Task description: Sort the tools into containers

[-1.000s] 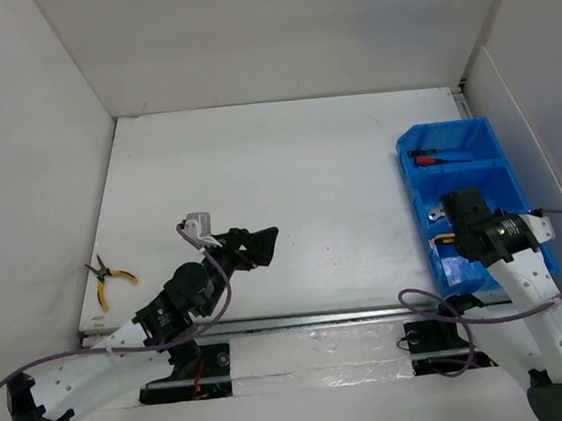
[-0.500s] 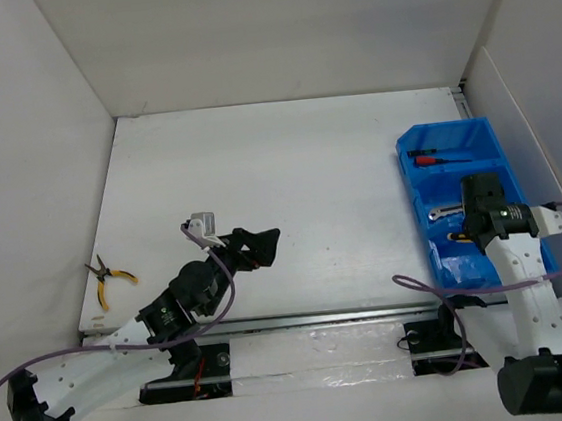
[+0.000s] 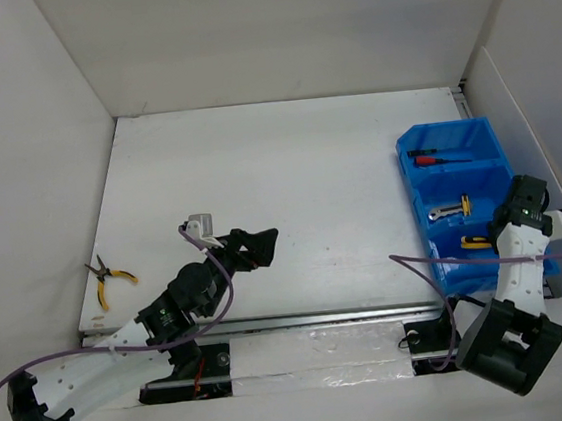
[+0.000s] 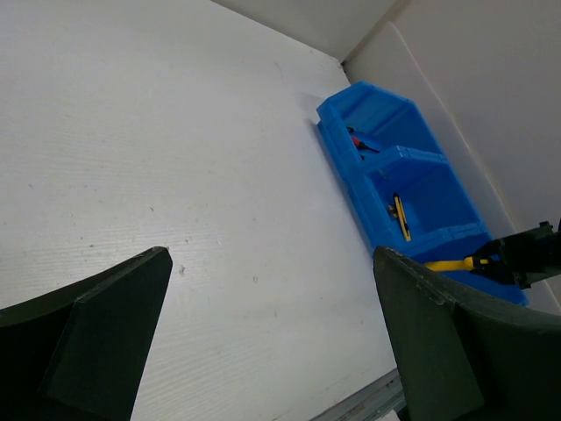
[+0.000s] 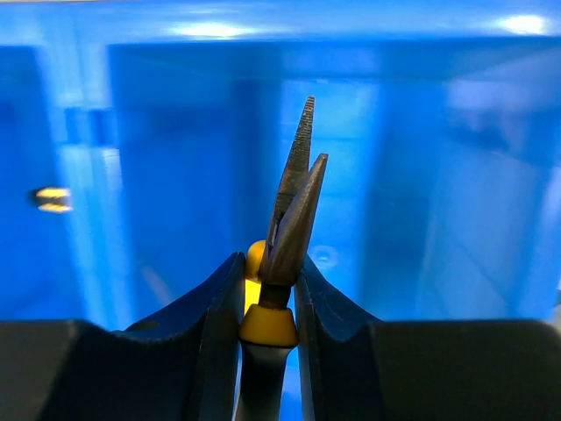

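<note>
My right gripper [image 3: 496, 236] is shut on yellow-handled pliers [image 3: 476, 242] over the near compartment of the blue bin [image 3: 484, 135]. In the right wrist view the fingers [image 5: 219, 303] clamp the pliers [image 5: 294, 206] near the pivot, its metal jaws pointing ahead at the blue wall [image 5: 421, 175]. A second pair of yellow-handled pliers [image 3: 113, 275] lies at the table's left edge. My left gripper [image 3: 256, 245] is open and empty above the table, left of centre. A red screwdriver [image 3: 438, 158] lies in the far compartment, a grey wrench and a yellow tool [image 3: 452, 211] in the middle one.
White walls enclose the table on the left, back and right. In the left wrist view the blue bin [image 4: 372, 101] stands at the far right with the right gripper [image 4: 532, 253] at its near end. A metal rail [image 3: 312, 318] runs along the near edge.
My right arm has moved a little right and down, lowering the pliers over the near compartment. The left arm has stayed put.
</note>
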Controlling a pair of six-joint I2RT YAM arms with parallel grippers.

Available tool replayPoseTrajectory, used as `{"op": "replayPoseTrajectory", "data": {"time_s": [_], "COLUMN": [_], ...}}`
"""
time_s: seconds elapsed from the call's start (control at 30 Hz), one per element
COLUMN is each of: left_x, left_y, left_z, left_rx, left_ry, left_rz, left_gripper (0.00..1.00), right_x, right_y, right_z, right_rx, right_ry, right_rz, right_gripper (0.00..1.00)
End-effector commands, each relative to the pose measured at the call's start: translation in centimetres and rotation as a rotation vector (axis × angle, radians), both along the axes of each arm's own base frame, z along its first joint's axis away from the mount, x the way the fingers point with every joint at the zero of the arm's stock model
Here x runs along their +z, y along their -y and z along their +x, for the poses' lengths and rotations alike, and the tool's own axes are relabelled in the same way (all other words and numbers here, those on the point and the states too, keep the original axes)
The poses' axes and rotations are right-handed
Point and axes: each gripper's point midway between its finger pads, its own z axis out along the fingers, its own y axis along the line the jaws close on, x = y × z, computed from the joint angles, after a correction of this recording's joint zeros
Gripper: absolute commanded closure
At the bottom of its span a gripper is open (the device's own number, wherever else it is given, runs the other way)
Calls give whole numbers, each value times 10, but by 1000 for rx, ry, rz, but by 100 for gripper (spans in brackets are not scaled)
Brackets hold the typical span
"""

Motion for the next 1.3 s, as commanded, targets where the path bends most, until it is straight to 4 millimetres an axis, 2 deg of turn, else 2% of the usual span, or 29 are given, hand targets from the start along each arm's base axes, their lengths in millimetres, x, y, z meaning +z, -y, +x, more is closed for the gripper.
{"op": "replayPoseTrajectory", "data": {"time_s": [0.0, 0.13, 0.2, 0.23, 0.37, 0.47, 0.53, 0.63, 0.67, 0.7, 0.73, 0.77, 0.8, 0.87, 0.9, 0.93, 0.97, 1.0, 1.03, 1.07, 1.13, 1.17, 1.2, 1.23, 1.27], "left_x": [6, 4, 3, 5, 7, 7, 8, 8, 7, 11, 10, 9, 16, 10, 5, 8, 7, 12, 5, 2, 2, 5, 8, 7, 8], "left_y": [-1, -1, -2, -2, -5, -5, -5, -4, -3, -3, -1, -4, -3, -15, -16, -23, -27, -31, -31, -46, -59, -76, -85, -96, -107], "left_z": [4, 3, 3, 3, 3, 4, 4, 7, 7, 8, 10, 14, 15, 35, 34, 47, 54, 60, 67, 78, 92, 103, 106, 112, 115], "left_rx": [24, 20, 20, 21, 29, 35, 37, 47, 49, 52, 61, 82, 89, 186, 188, 234, 256, 279, 281, 334, 386, 442, 471, 521, 570], "left_ry": [16, 10, 10, 14, 17, 16, 15, 11, 9, 9, -3, -13, -27, -83, -99, -119, -136, -155, -182, -197, -237, -243, -260, -283, -305], "left_rz": [-36, -29, -32, -37, -42, -42, -41, -33, -29, -34, -25, -21, -32, 1, 12, 21, 32, 30, 49, 57, 38, 27, 33, 35, 32], "left_gripper": [1, 1, 1, 1, 1, 1, 1, 1, 1, 1, 1, 1, 1, 1, 1, 1, 1, 1, 1, 1, 1, 1, 1, 1, 1], "right_x": [18, 15, 17, 19, 31, 45, 61, 89, 101, 123, 135, 154, 170, 201, 209, 221, 234, 250, 261, 267, 281, 271, 266, 272, 264], "right_y": [12, 16, 19, 20, 20, 18, 16, 3, -13, -20, -30, -51, -60, -93, -103, -115, -142, -154, -164, -179, -196, -200, -233, -248, -249], "right_z": [22, 24, 26, 25, 30, 32, 34, 38, 49, 53, 57, 65, 69, 75, 77, 77, 77, 79, 75, 75, 78, 95, 98, 102, 113], "right_rx": [59, 79, 96, 108, 143, 163, 176, 229, 306, 350, 407, 516, 574, 720, 765, 825, 945, 1005, 1033, 1078, 1143, 1160, 1277, 1339, 1301], "right_ry": [97, 103, 118, 130, 179, 212, 233, 309, 393, 474, 524, 611, 664, 765, 787, 821, 876, 939, 982, 1003, 1037, 986, 973, 952, 883], "right_rz": [-50, -18, -20, -18, -46, -69, -79, -80, -50, -95, -105, -96, -123, -149, -149, -170, -167, -211, -234, -239, -265, -252, -204, -222, -256], "right_gripper": [100, 85, 72, 61, 48, 46, 45, 46, 46, 46, 46, 46, 46, 45, 45, 45, 44, 42, 41, 39, 37, 37, 36, 36, 36]}}
